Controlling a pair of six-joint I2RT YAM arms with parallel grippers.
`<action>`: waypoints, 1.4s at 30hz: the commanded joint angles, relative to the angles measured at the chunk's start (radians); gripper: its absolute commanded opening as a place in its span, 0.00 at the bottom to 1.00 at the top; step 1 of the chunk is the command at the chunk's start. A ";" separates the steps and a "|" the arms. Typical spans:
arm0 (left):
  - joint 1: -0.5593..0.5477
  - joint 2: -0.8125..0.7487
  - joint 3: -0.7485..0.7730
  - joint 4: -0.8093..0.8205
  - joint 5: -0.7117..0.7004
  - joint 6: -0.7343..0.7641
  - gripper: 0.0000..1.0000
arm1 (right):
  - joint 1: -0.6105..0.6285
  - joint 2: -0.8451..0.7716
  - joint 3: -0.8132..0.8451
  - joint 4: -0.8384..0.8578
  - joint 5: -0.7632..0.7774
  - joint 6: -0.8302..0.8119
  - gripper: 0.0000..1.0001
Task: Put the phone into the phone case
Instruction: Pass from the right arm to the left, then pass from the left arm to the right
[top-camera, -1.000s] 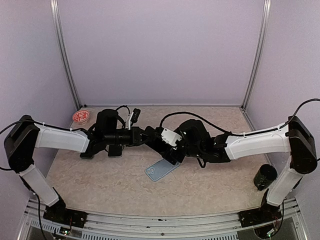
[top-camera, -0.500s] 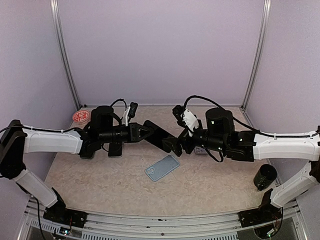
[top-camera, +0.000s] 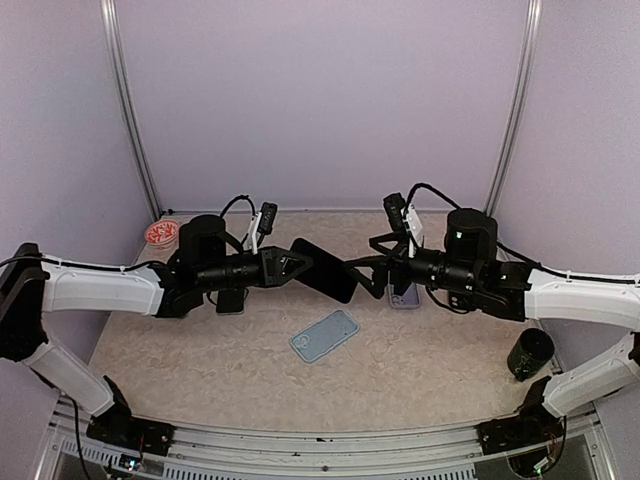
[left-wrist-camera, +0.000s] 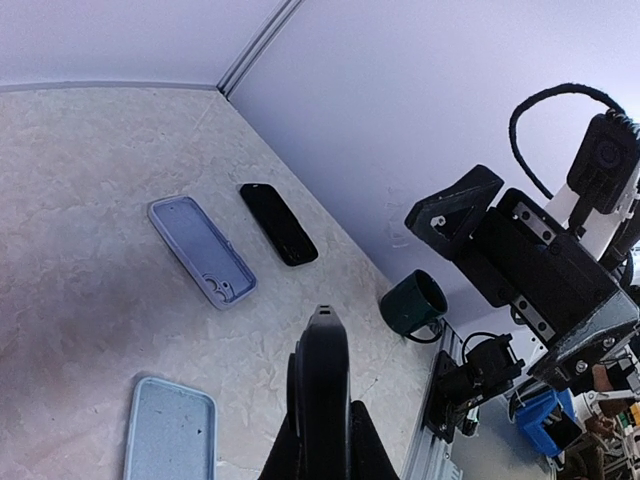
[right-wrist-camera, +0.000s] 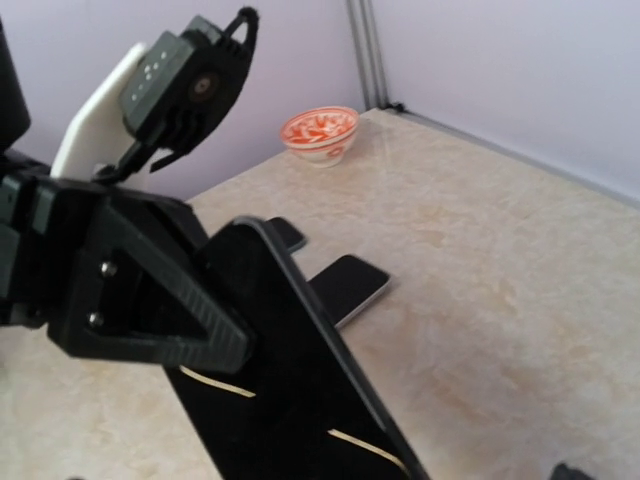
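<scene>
**Handover done: the phone hangs in the left gripper alone.**

Top view: at frame centre the left gripper is clenched on the black phone and holds it clear of the table. The right gripper, close against the phone a moment ago, has drawn back to the right with its jaws released and spread wide. The pale blue phone case lies flat just below, unmoved.

Left wrist view: the phone shows edge-on at bottom centre, with the case at lower left.

Right wrist view: the phone fills the lower middle, pinched from the left by the left gripper.

Taking the phone back with the right gripper is probably next.
</scene>
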 joint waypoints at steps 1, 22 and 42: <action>-0.012 -0.048 -0.006 0.088 -0.016 -0.003 0.00 | -0.026 -0.026 -0.034 0.067 -0.092 0.065 0.99; -0.031 -0.095 -0.037 0.181 -0.022 -0.024 0.00 | -0.106 -0.023 -0.114 0.303 -0.339 0.248 0.99; -0.050 -0.095 -0.066 0.378 0.062 -0.064 0.00 | -0.143 0.082 -0.170 0.517 -0.433 0.379 0.96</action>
